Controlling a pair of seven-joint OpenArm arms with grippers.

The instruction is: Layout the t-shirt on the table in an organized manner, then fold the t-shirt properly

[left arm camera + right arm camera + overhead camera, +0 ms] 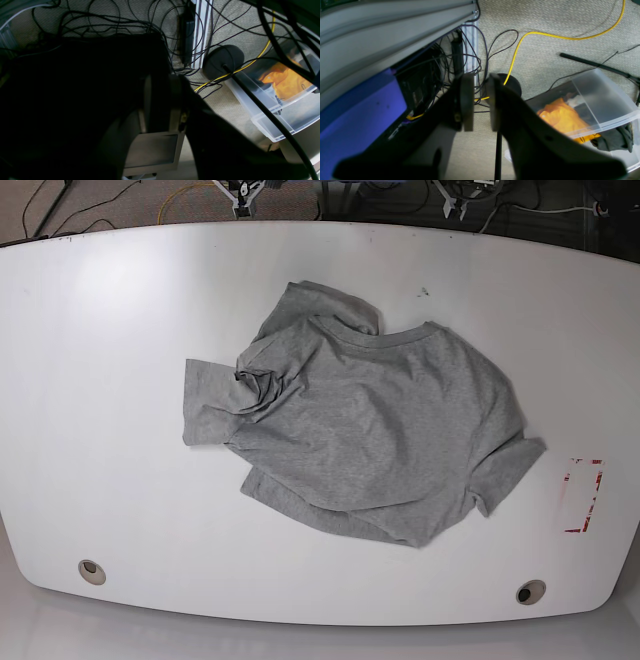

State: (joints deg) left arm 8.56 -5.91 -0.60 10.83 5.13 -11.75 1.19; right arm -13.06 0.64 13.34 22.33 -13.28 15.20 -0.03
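My right gripper [481,100] and left gripper [161,100] hang narrowly parted, holding nothing, while the crumpled grey t-shirt [370,420] lies on the white table [100,380]

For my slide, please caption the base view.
Crumpled grey t-shirt lying unfolded on the white table.

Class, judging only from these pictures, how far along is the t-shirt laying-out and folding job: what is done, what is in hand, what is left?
Done: nothing yet. The t-shirt lies crumpled on the table, one sleeve bunched, hem doubled under. In hand: nothing. The right gripper hangs over the floor off the table, holding nothing; the left gripper likewise, too dark to judge. Left: spread flat, then every fold.
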